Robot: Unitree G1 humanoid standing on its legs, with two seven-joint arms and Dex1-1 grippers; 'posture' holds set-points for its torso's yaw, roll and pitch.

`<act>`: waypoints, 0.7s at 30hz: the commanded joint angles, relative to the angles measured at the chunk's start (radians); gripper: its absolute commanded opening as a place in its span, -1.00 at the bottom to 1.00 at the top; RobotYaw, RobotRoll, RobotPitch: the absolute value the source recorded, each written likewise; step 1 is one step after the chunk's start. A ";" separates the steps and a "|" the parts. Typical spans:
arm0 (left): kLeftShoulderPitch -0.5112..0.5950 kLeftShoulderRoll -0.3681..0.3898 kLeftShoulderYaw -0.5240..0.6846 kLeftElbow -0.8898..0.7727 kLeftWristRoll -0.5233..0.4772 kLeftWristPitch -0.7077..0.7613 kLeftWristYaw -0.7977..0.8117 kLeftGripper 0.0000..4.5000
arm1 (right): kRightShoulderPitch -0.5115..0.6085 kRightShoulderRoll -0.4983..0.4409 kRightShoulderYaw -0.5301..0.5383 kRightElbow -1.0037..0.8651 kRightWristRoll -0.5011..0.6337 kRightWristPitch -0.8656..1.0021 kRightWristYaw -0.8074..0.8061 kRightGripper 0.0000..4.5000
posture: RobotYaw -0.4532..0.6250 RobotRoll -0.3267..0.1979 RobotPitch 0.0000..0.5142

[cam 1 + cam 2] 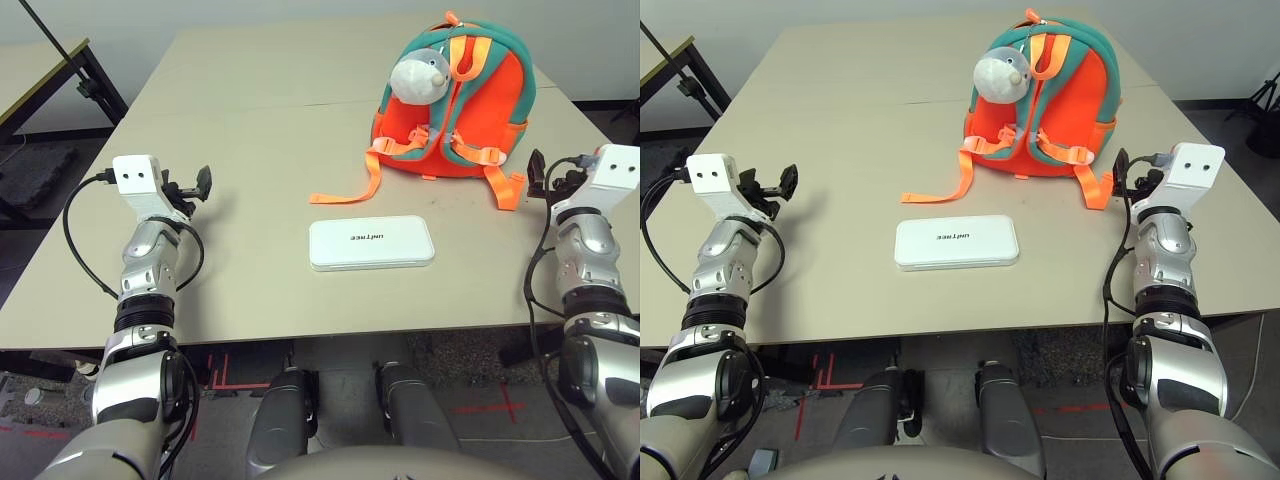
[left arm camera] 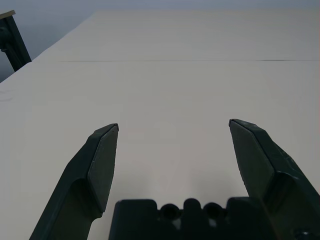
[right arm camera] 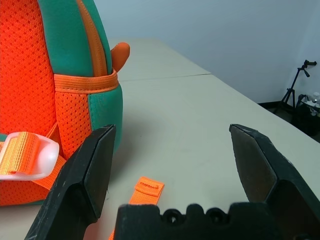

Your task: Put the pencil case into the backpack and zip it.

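The flat white pencil case [image 1: 371,243] with dark lettering lies near the table's front edge, in the middle. Behind it to the right, the orange and teal backpack [image 1: 455,100] stands with its strap side toward me, a grey plush charm [image 1: 418,76] on its top. One loose strap [image 1: 352,192] trails toward the case. My left gripper [image 1: 201,183] hovers open over bare table, well left of the case. My right gripper [image 1: 538,172] is open just right of the backpack [image 3: 60,80], beside a strap end [image 3: 147,189]. Neither holds anything.
The beige table [image 1: 250,130] has a seam across its far half. A black stand [image 1: 85,75] and another table edge sit at the far left. A tripod [image 3: 295,85] stands on the floor beyond the table's right side.
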State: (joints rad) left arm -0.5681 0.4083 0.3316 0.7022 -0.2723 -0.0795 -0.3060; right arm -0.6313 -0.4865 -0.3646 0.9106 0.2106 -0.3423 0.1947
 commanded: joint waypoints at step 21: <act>0.060 0.095 -0.064 -0.453 -0.356 0.969 -0.320 0.97 | 0.009 -0.008 0.053 -0.052 -0.034 -0.008 0.068 1.00 | -0.34 0.25 -0.62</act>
State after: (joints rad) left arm -0.5224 0.4901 0.2654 0.2722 -0.5896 0.7879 -0.6167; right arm -0.6381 -0.4959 -0.3253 0.8842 0.1887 -0.3453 0.2497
